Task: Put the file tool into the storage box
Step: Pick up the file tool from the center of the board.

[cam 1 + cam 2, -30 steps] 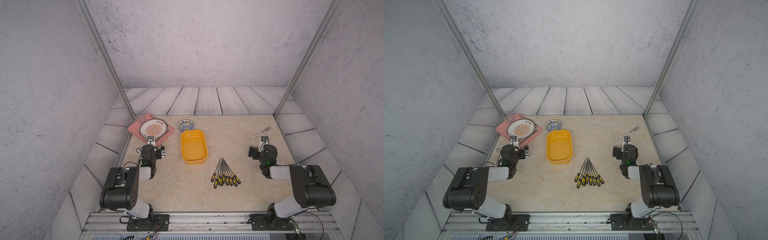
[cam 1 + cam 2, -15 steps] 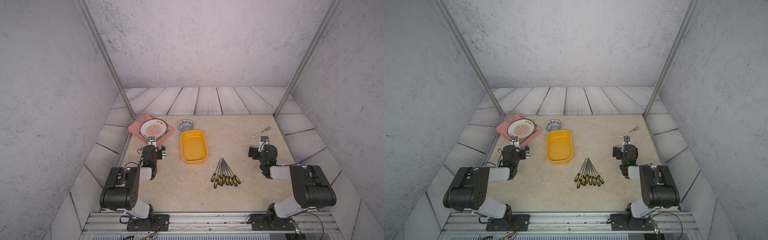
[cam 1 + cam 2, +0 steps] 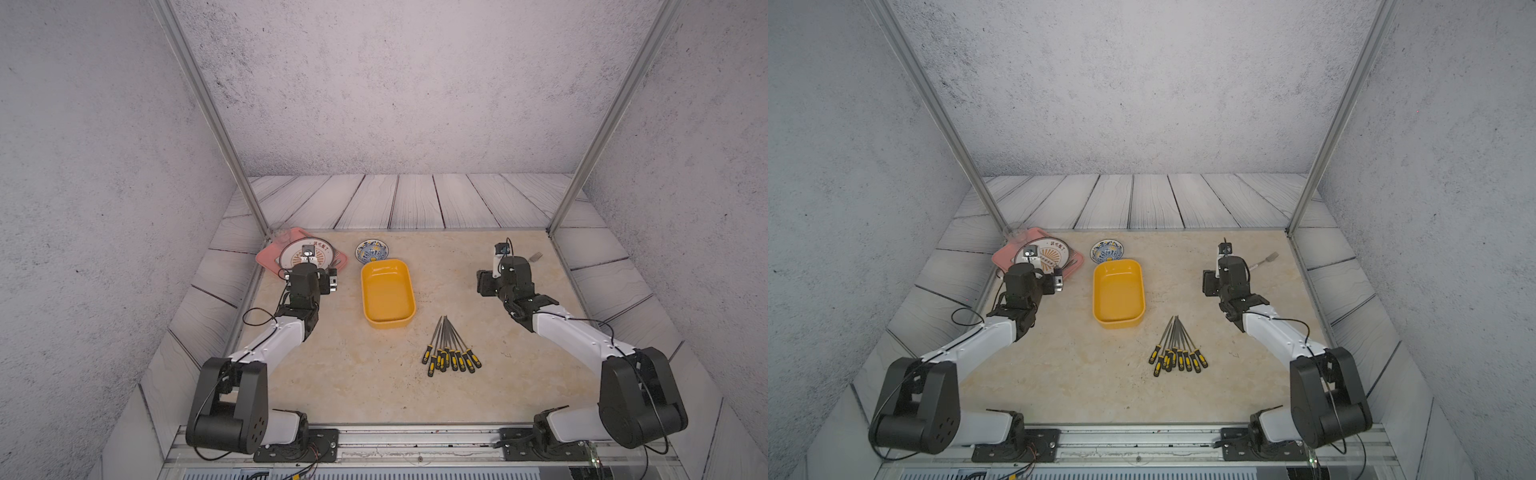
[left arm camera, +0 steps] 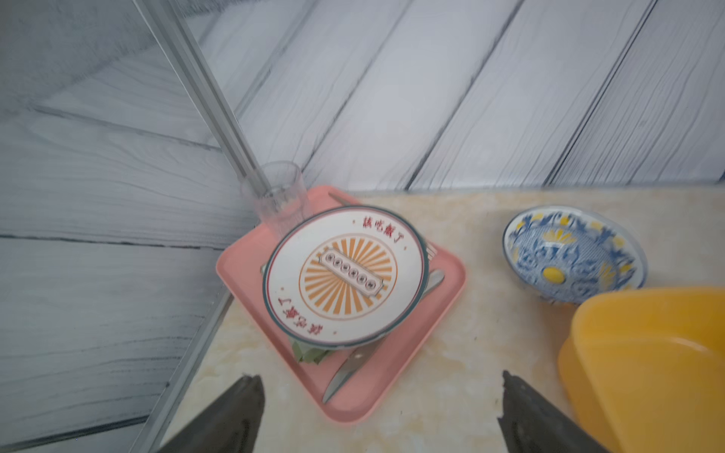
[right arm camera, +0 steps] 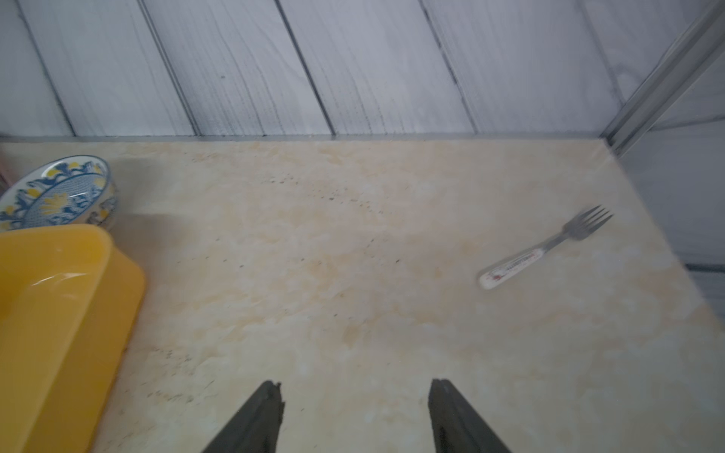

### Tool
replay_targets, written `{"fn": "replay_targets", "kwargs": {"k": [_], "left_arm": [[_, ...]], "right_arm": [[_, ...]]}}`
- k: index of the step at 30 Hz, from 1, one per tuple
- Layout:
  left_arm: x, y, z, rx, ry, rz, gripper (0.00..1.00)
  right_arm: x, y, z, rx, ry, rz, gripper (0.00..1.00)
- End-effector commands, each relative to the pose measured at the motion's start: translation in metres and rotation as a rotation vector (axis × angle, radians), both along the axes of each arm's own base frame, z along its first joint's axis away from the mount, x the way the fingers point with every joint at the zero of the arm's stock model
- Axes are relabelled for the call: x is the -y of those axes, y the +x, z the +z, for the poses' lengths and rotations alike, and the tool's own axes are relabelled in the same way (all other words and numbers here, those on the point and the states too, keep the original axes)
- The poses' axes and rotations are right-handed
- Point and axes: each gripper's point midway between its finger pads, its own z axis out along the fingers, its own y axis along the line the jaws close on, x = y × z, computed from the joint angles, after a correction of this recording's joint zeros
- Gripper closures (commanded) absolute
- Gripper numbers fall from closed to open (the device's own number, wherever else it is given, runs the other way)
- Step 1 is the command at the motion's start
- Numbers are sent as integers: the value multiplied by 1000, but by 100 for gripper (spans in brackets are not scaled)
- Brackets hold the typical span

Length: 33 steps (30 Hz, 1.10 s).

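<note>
Both arms have lifted and reached forward out of their folded pose since the earlier frames. In a top view the right wrist now covers the handle of the fork (image 3: pixel 537 255). Nothing lying on the bench (image 3: pixel 457 270) has shifted.

The box (image 3: pixel 387 291) stands empty on the bench between the arms, its long side running away from the robot. The bowl (image 3: pixel 372 251) sits just beyond its far end, and whether the two touch cannot be told. The files (image 3: pixel 449 348) lie on the bench as a fanned bunch, with thin tips gathered toward the far side and black-and-yellow handles spread toward the robot. They are near the box's near right corner but apart from it, and well apart from both tools.

The left tool (image 4: pixel 380 376) is wide open with nothing between its jaws. It hangs over the bench at the near corner of the tray (image 4: pixel 239 270), and the box's wall shows at the edge of its wrist view. On the tray rest a plate (image 4: pixel 345 274), a glass (image 4: pixel 278 200) at the far corner and a knife (image 4: pixel 347 374) poking out from under the plate.

The right tool (image 5: pixel 355 382) also stands open, its jaws closer together than the left's and gripping nothing. It is above bare bench to the right of the box.
</note>
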Motion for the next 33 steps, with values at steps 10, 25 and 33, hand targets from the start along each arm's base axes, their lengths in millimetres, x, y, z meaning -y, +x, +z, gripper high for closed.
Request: {"fn": "replay_targets", "kwargs": {"k": [10, 25, 33], "left_arm": [[73, -68, -52, -275, -302, -100, 7], [82, -76, -47, -257, -237, -117, 1], [81, -77, -53, -288, -224, -106, 2]], "right_arm": [[-32, -138, -111, -667, -31, 82, 58], [-11, -206, -150, -946, -127, 117, 60], [-11, -210, -154, -964, -176, 127, 63]]}}
